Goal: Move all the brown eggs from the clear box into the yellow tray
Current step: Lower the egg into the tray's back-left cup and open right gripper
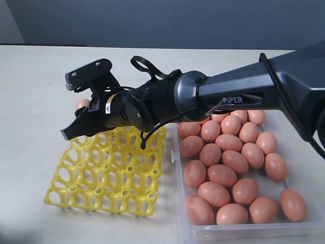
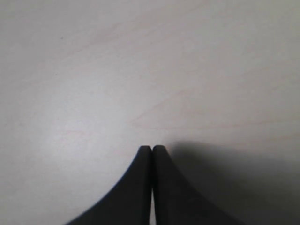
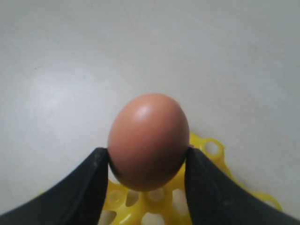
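Note:
One brown egg (image 3: 149, 138) sits between the two black fingers of my right gripper (image 3: 147, 155), which is shut on it. In the exterior view the right arm reaches across to the left and the gripper (image 1: 76, 119) hovers over the far left corner of the yellow tray (image 1: 106, 175); only a bit of the held egg (image 1: 82, 104) peeks out behind the fingers. All the tray cups I can see are empty. Several brown eggs (image 1: 223, 175) lie in the clear box (image 1: 311, 175) on the right. My left gripper (image 2: 152, 149) is shut over bare table, holding nothing.
The tray and the box stand side by side on a pale tabletop (image 1: 35, 91), with the box's small latch tab (image 1: 174, 155) facing the tray. The right arm's black body (image 1: 244, 94) spans above the box's far edge.

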Robot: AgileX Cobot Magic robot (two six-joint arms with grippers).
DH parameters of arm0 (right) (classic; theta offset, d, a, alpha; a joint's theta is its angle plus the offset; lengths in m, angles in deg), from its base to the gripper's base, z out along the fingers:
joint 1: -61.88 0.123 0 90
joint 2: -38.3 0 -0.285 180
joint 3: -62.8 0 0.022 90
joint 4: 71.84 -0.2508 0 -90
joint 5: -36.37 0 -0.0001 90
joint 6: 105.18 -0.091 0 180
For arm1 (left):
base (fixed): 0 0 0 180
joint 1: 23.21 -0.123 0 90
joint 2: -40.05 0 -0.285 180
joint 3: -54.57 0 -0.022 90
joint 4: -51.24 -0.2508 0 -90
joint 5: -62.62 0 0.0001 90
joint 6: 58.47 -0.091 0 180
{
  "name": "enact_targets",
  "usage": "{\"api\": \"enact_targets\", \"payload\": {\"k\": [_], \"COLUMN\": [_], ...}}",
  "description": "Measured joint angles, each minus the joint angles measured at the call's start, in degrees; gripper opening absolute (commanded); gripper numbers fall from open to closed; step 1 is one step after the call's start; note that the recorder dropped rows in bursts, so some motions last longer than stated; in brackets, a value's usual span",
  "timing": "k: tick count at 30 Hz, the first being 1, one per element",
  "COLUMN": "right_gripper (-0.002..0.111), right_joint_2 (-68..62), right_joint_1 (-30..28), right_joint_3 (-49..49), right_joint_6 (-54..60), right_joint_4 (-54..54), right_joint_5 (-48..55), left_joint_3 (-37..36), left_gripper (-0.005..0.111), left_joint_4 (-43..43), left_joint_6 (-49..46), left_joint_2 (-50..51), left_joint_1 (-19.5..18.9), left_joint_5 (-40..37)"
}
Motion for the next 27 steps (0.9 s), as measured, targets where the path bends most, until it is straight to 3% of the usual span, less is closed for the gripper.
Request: {"api": "enact_targets", "payload": {"k": [3,5,11,15,27], "right_gripper": [0.000,0.008,0.047,0.061,0.063], "right_joint_2": [0.00,0.00,0.00,0.00,0.00], "right_joint_1": [0.00,0.00,0.00,0.00,0.00], "right_joint_3": [0.00,0.00,0.00,0.00,0.00], "right_joint_6": [0.00,0.00,0.00,0.00,0.00], "right_joint_4": [0.00,0.00,0.00,0.00,0.00], "right_joint_5": [0.00,0.10,-0.01,-0.68,-1.60], "left_joint_3": [0.00,0.00,0.00,0.00,0.00], "left_gripper": [0.000,0.000,0.000,0.000,0.000], "left_joint_4": [0.00,0.00,0.00,0.00,0.00], "left_joint_6": [0.00,0.00,0.00,0.00,0.00], "left_joint_2": [0.00,0.00,0.00,0.00,0.00], "left_joint_1": [0.00,0.00,0.00,0.00,0.00], "left_joint_5": [0.00,0.00,0.00,0.00,0.00]}}
